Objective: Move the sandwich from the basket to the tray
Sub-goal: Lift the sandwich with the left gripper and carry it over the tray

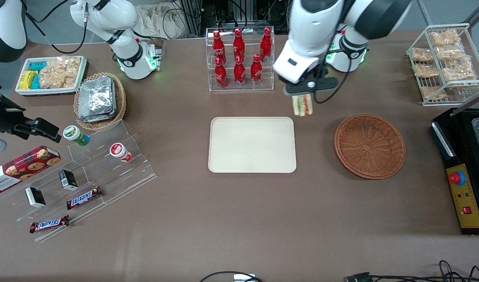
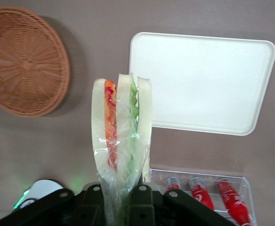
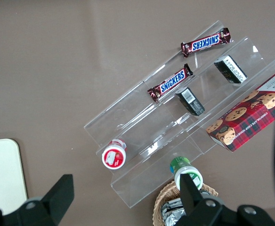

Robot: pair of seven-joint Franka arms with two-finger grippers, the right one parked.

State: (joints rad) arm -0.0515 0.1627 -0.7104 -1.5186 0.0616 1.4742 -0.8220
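- You are looking at the tray (image 1: 252,156) lying bare at mid-table, nearer the front camera than the rack of red bottles (image 1: 239,58).
- The basket (image 1: 369,145) is sitting beside it, toward the working arm's end.
- Your gripper (image 1: 303,93) is hanging above the table just off the tray's corner, clamping the sandwich (image 2: 122,141) by its wrapped end, well clear of the basket.
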